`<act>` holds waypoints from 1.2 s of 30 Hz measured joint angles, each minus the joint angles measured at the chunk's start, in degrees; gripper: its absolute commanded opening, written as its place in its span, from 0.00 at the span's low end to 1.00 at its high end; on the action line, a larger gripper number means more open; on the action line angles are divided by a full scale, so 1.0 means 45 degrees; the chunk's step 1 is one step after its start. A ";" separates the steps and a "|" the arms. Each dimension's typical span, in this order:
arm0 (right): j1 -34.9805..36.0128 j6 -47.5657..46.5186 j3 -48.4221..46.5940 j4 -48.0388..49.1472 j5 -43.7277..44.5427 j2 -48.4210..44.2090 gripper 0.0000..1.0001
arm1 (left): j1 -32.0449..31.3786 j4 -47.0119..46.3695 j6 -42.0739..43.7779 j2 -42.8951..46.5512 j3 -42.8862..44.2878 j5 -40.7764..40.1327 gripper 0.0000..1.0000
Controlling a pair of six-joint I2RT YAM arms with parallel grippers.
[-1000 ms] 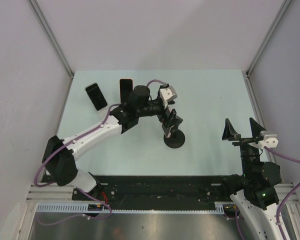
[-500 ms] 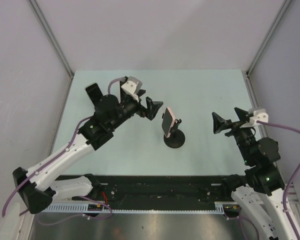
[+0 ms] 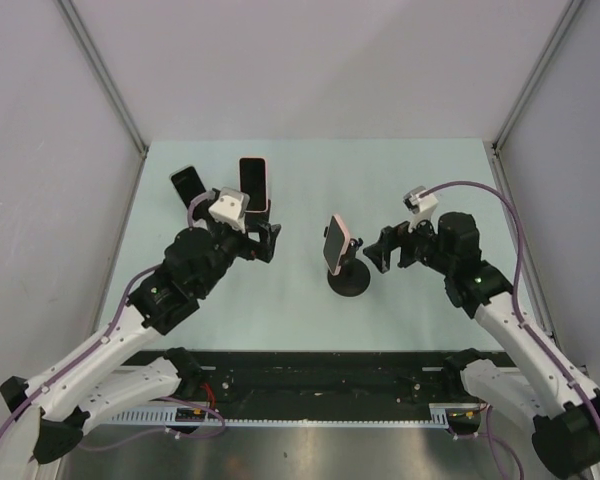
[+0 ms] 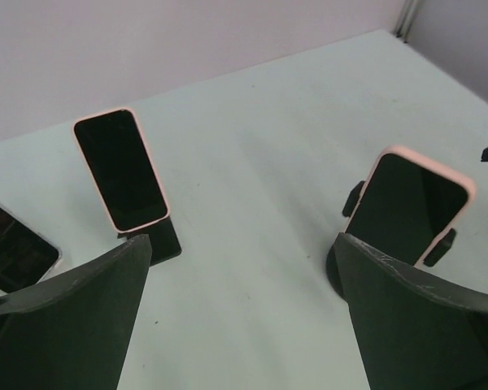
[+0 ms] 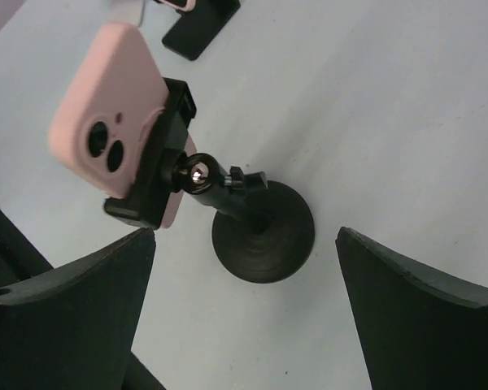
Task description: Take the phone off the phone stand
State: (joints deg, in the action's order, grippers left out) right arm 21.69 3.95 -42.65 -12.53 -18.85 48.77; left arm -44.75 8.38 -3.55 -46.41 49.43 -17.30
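Phone (image 3: 334,245), likely rigid and slick, suits pinching across its long edges above the stand (image 3: 350,281); left gripper (image 3: 263,242) and right gripper (image 3: 383,252) gape empty.

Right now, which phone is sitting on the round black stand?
The pink-cased phone in the middle of the table, clamped on the round stand. The second pink phone and the dark phone are propped up at the far left.

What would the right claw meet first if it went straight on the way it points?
Probably the phone stand, at its neck; the pink phone sits just aside. Depth is unclear.
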 measured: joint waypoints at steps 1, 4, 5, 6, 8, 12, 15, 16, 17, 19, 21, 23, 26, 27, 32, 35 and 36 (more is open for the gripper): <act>0.0010 0.0102 -0.0005 0.0029 -0.0034 0.0432 1.00 | 0.0000 0.0087 0.0117 -0.0005 -0.0068 -0.0151 1.00; 0.0063 -0.0024 -0.0005 0.0189 -0.0063 0.1394 1.00 | 0.0000 0.0262 0.0520 -0.0073 -0.0155 -0.0529 1.00; 0.0126 -0.0257 -0.0005 0.0219 -0.0049 0.1661 1.00 | 0.0000 0.0301 0.0651 -0.0092 -0.0170 -0.0656 1.00; 0.0262 -0.0500 -0.0005 0.0253 -0.0010 0.1875 0.99 | 0.0000 0.0311 0.0792 -0.0102 -0.0189 -0.0772 1.00; 0.0607 -0.1054 -0.0005 0.0369 0.0039 0.2147 1.00 | 0.0000 0.0321 0.0923 -0.0097 -0.0267 -0.0913 1.00; 0.0957 -0.2501 -0.0010 0.0971 -0.0510 0.2696 0.98 | 0.0000 0.0369 0.1001 -0.0107 -0.0447 -0.0826 1.00; 0.0952 -0.3444 -0.0015 0.1394 -0.1107 0.3361 0.97 | 0.0000 0.0418 0.1001 -0.0155 -0.0486 -0.0665 1.00; 0.0947 -0.3687 -0.0015 0.1501 -0.1253 0.3565 0.96 | 0.0000 0.0418 0.1001 -0.0185 -0.0486 -0.0646 1.00; 0.0923 -0.3939 -0.0015 0.1608 -0.1433 0.3774 0.95 | 0.0000 0.0427 0.1001 -0.0219 -0.0486 -0.0617 1.00; 0.0840 -0.4308 -0.0015 0.1763 -0.1812 0.4109 0.90 | 0.0000 0.0427 0.1001 -0.0287 -0.0491 -0.0471 1.00; 0.0767 -0.4556 -0.0015 0.1899 -0.2205 0.4347 0.87 | 0.0000 0.0432 0.0991 -0.0355 -0.0505 -0.0282 1.00; 0.0724 -0.4673 -0.0015 0.2157 -0.2560 0.4541 0.81 | 0.0000 0.0442 0.0976 -0.0427 -0.0520 -0.0029 1.00; 0.0772 -0.4750 -0.0015 0.2492 -0.2851 0.4726 0.74 | 0.0000 0.0457 0.0884 -0.0593 -0.0529 0.0583 1.00; 0.0801 -0.4765 -0.0015 0.2531 -0.2895 0.4765 0.72 | 0.0000 0.0461 0.0879 -0.0646 -0.0529 0.0777 1.00; 0.1112 -0.4522 -0.0010 0.2827 -0.2735 0.4809 0.51 | 0.0000 0.0461 0.0529 -0.0806 -0.0529 0.1700 1.00; 0.1530 -0.4041 0.0204 0.3468 -0.2040 0.4760 0.43 | 0.0000 0.0461 0.0272 -0.0884 -0.0529 0.2161 1.00; 0.1681 -0.3861 0.0311 0.3662 -0.1855 0.4721 0.42 | 0.0000 0.0457 0.0151 -0.0933 -0.0529 0.2336 1.00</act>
State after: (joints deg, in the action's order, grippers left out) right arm 29.26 -13.43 -41.25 3.95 -27.20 70.02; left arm -44.75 10.44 -2.87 -50.61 47.05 -6.79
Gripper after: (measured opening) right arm 0.559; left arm 0.996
